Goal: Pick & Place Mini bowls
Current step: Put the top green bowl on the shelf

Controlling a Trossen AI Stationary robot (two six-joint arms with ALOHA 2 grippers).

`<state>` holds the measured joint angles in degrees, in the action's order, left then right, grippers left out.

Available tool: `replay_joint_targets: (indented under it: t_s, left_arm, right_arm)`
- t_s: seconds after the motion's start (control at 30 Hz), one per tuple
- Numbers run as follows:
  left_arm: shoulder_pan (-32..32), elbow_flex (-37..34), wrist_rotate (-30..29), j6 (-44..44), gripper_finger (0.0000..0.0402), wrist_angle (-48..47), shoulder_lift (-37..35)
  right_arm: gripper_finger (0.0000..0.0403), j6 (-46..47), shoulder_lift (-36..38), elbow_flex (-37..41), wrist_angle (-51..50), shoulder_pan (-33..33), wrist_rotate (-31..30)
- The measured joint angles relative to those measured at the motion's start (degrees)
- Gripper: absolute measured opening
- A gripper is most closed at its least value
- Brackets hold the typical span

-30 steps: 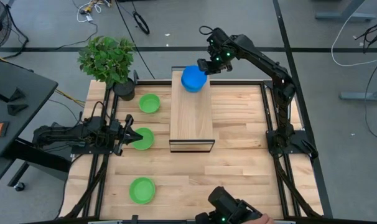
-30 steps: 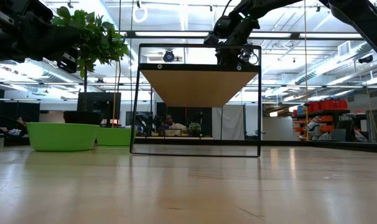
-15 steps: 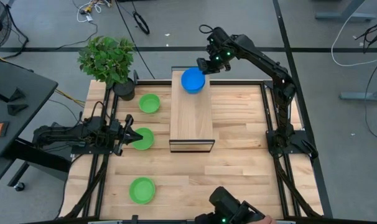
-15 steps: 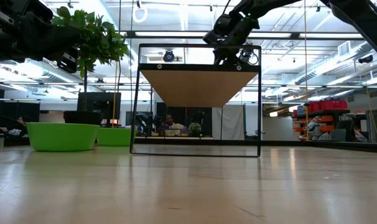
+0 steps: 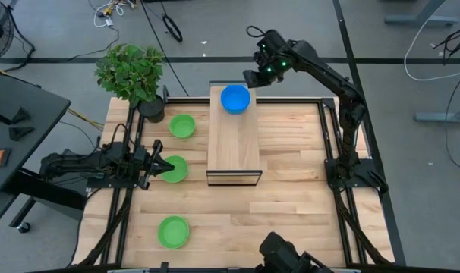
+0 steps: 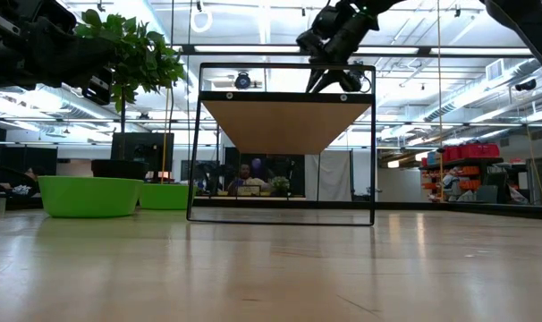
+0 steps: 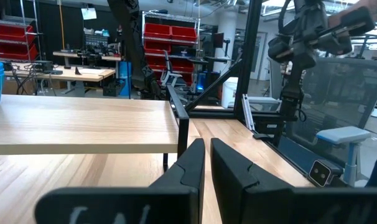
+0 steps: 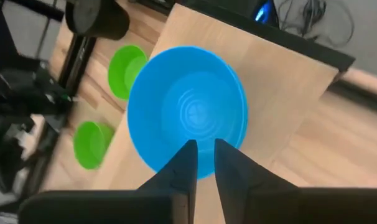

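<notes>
Your right gripper [image 5: 254,76] hangs nearly closed and empty just off the blue bowl [image 5: 235,98], which sits on the shelf's [image 5: 234,144] far end. Left gripper [image 5: 160,168], closed, waits by a green bowl [image 5: 174,168]. Bowls look light, stiff, slick: pinch the rim. Wooden table [image 5: 291,197], cluttered workshop beyond.

A bright blue mini bowl [image 5: 235,98] is set upright, open side up, at the far end of a raised wooden platform [image 5: 234,144]. Three bright green mini bowls [image 5: 182,126] are spread well apart along the table's left side, all upright.
</notes>
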<state>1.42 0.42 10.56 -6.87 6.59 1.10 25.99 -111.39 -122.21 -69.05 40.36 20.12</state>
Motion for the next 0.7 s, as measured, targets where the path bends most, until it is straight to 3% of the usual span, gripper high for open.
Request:
replay_joint_targets:
  t_s: [0.53, 0.7]
  left_arm:
    - [0.0, 0.0, 0.0, 0.0, 0.003, 0.0, 0.0]
    - [0.0, 0.0, 0.0, 0.0, 0.003, 0.0, 0.0]
  right_arm:
    - [0.004, -13.5, 1.1, 0.0, 1.7, -6.9, -6.3]
    - [0.0031, -14.3, 4.9, 4.2, 8.9, -8.8, -9.2]
